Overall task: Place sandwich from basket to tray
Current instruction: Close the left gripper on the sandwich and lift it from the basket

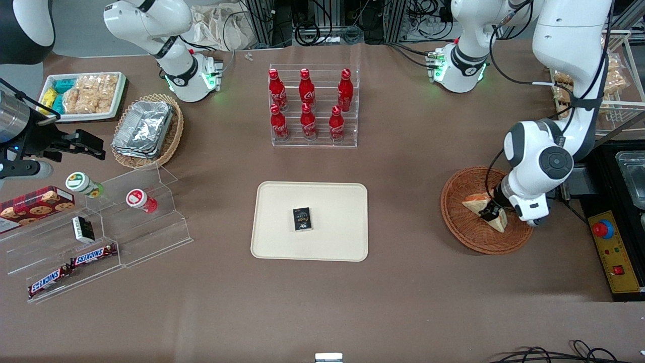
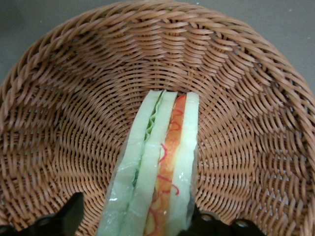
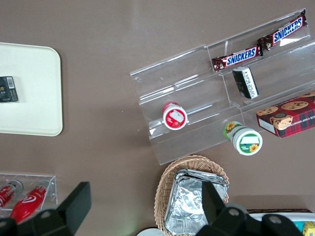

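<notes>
Clutter at the parked arm's end of the table lies well apart from the jaws and plays no part here: a clear stepped display with chocolate bars and small tubs, and a tan oval basket holding foil containers. A clear rack of red bottles stands nearer the middle, also well away from the jaws.

The tray lies flat in the middle of the table, well apart from the jaws toward the parked arm's end. It is the destination. A small black box sits near its centre, so bare tray around the box looks like the sensible landing place.

The basket sits toward the working arm's end, directly beneath the jaws. The sandwich stands on edge in it, its bread and filling layers facing up toward the wrist camera. That presents the two flat bread faces outward to the jaws, which is likely why the wrist is turned to line up with the wedge.

The gripper is at the top of the sandwich. Its jaws are apart and straddle the sandwich, which lies between them. One dark finger shows a strip of wicker between itself and the bread. The other appears to sit right against the opposite face. So the wedge looks bracketed but not yet squeezed. I judge the next move to be a gentle closing, since soft bread would crush or slip under a hard pinch.
</notes>
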